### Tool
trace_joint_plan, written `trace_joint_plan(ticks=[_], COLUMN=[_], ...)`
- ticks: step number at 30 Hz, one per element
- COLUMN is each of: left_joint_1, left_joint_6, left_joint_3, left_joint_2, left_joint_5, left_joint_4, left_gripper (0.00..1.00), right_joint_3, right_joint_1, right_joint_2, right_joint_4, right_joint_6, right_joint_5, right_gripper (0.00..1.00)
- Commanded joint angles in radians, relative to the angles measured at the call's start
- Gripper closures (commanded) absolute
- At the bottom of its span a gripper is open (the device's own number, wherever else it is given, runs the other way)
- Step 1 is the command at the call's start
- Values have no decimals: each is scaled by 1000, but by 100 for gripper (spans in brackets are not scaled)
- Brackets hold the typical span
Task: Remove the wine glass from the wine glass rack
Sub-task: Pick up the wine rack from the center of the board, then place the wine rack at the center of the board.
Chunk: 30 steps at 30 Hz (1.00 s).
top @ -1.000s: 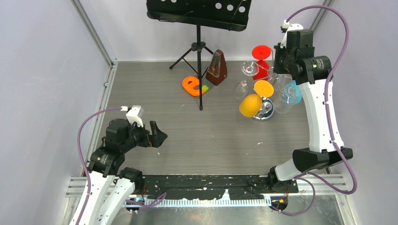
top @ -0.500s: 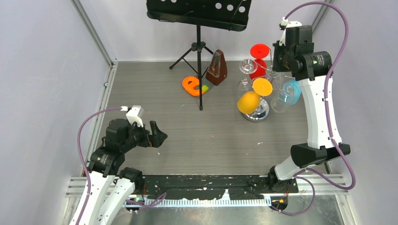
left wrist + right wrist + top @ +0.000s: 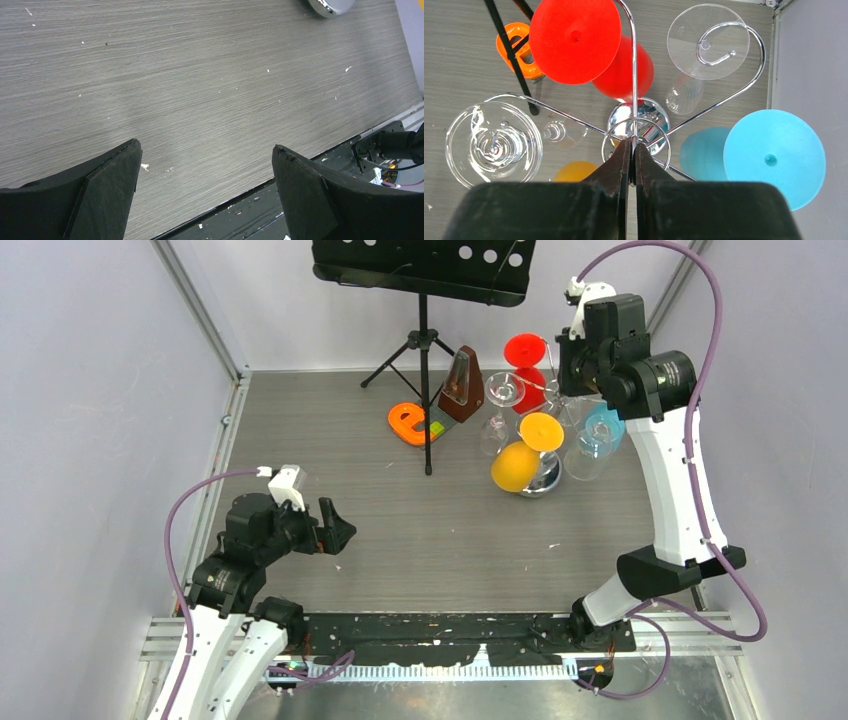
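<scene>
Right wrist view looks straight down on the rack [image 3: 646, 116], which stands toward the far right of the desk [image 3: 454, 60]. The right pincer [image 3: 634, 149] is clenched on the wire ring at the top of the rack's post, so it holds the rack itself and no glass. Glasses hang bowl-down from the curled arms with their feet uppermost: a red glass [image 3: 574, 35], a blue glass [image 3: 774, 157], a clear glass [image 3: 494, 142], a second clear glass [image 3: 706, 42], and an orange glass [image 3: 574, 171] partly hidden by the fingers. The left pincer [image 3: 206, 147] hangs released and empty over bare desk, well apart from the rack.

These glasses are probably light, rigid, smooth and brittle, with thin stems that would slip or snap under a hard squeeze. The stem just below the foot looks the safest hold. From there a glass should slide out along its arm to the open end rather than being pulled straight off. The rack looks top-heavy and its base could skid.
</scene>
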Motion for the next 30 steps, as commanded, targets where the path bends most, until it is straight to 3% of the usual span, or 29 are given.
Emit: trace_joint_plan(ticks=[1,20,30], left_joint_1=[-5,-5,-5], left_joint_6=[16,13,15], left_joint_3=[2,5,8], left_joint_2=[1,9,15], left_joint_5=[-9,-26,-32], left_joint_4=[16,11,6], left_gripper=[1,1,1], right_joint_3=[111,134,139], right_joint_1=[43,370,478], right_joint_2=[-81,-79,-49], right_joint_4=[248,220,216], right_joint_6=[3,-3,-4], right_joint_5=[38,148,172], right_gripper=[94,94,94])
